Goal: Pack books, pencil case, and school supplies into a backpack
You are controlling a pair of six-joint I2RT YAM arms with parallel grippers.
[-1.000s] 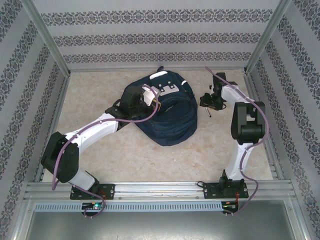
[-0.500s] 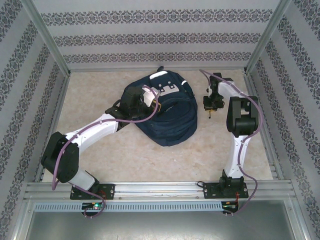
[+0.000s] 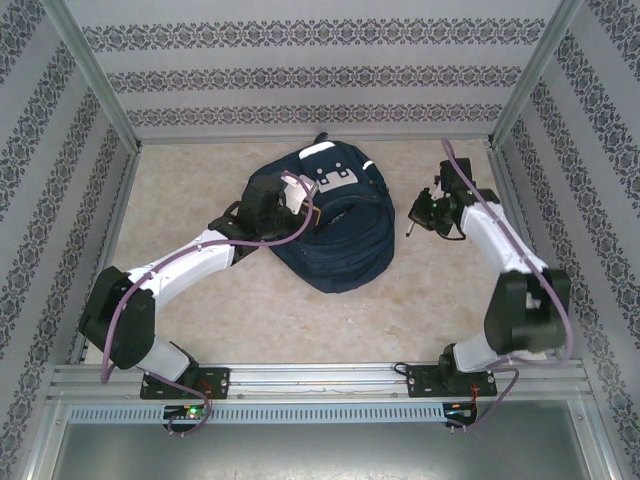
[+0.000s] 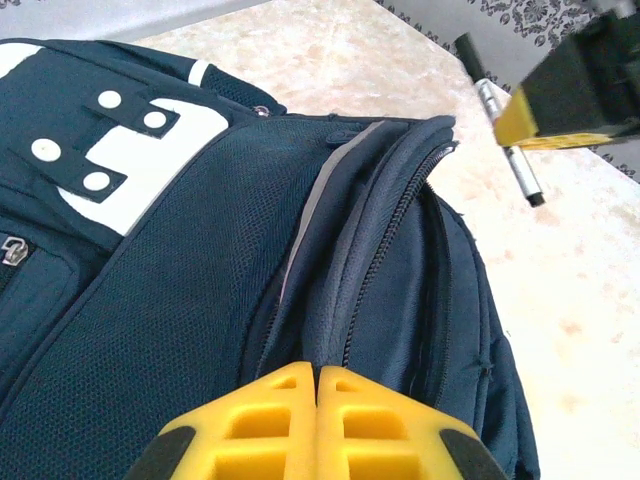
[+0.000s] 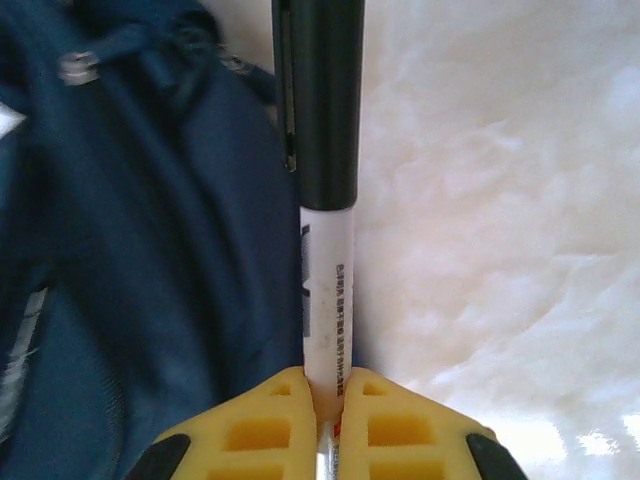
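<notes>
- top external: the backpack point(image 3: 335, 240) is laid on the bench point(image 3: 250, 310); what is already packed inside cannot be told.
- left wrist: the backpack's zipper edge is pinched in the closed left claw point(image 4: 318, 378).
- right wrist: a pen point(image 5: 327, 150) is gripped in the narrow right claw point(image 5: 325, 390) just beside the backpack, and is judged not yet packed.
</notes>
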